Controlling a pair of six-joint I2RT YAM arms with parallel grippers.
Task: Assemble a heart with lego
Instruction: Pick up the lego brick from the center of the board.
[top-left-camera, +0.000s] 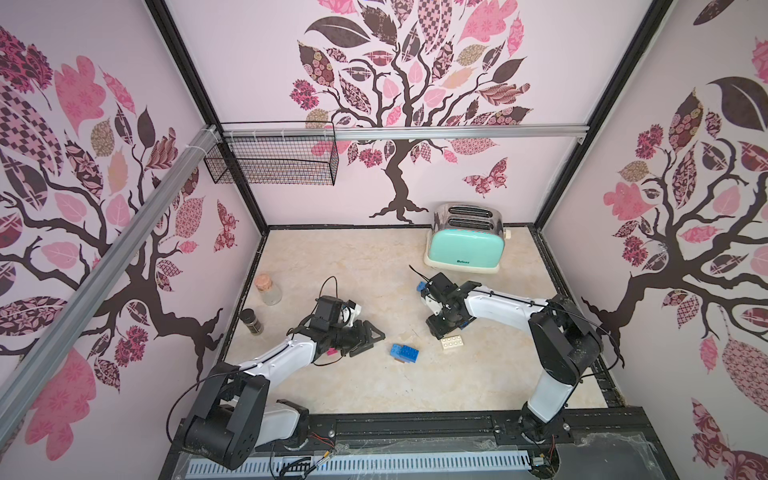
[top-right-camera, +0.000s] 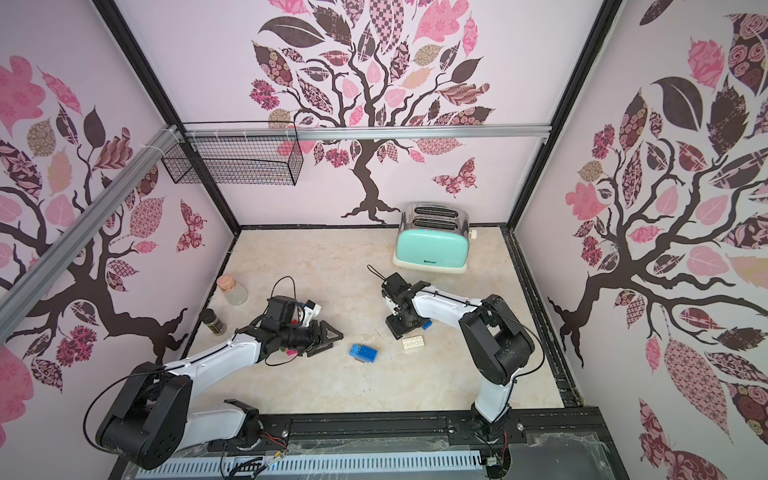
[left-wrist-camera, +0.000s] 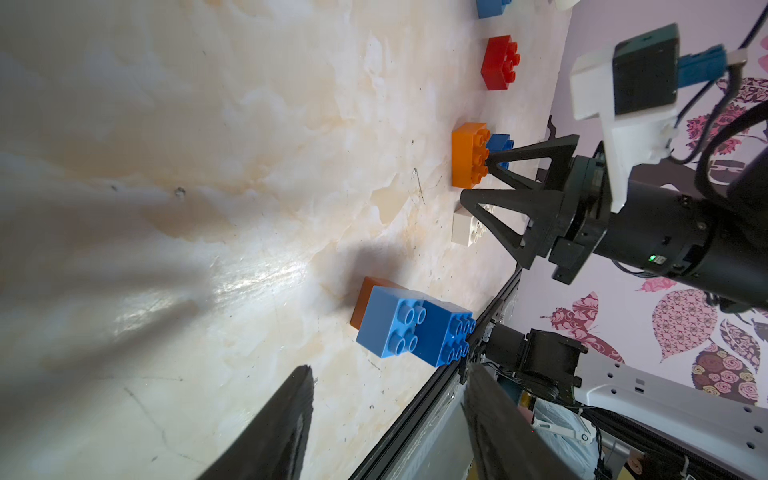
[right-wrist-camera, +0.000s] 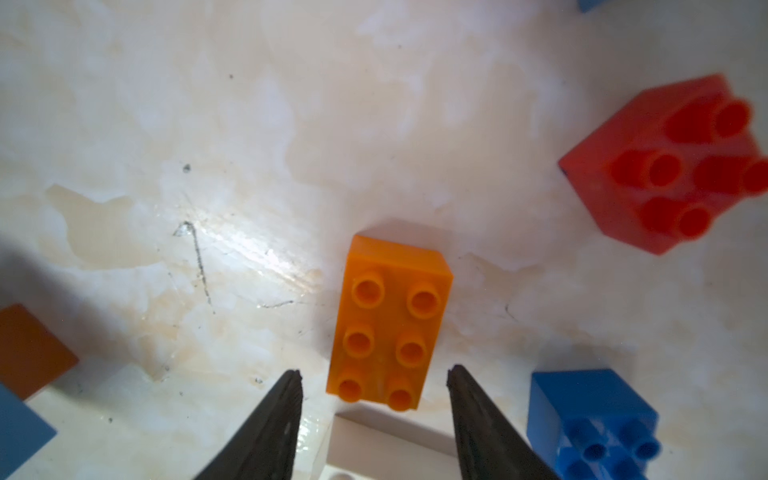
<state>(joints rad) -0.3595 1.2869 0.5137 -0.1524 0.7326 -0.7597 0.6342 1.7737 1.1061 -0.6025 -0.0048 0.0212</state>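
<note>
Lying studs-up, orange brick (right-wrist-camera: 388, 322) points lengthwise from right gripper (right-wrist-camera: 374, 372) (seemingly untouched).

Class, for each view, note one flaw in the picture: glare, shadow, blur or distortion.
In both top views, wide-angle lens splays the frame posts outward; left wrist view, glare and shadow on the table; right wrist view, the red brick is soft, the orange brick sharper.

Two jars (top-left-camera: 270, 291) (top-left-camera: 252, 321), one toaster (top-left-camera: 465, 247), one basket (top-left-camera: 274, 163)

Mint toaster (top-left-camera: 465, 249), corked jar (top-left-camera: 270, 291), wire basket (top-left-camera: 274, 162)
</note>
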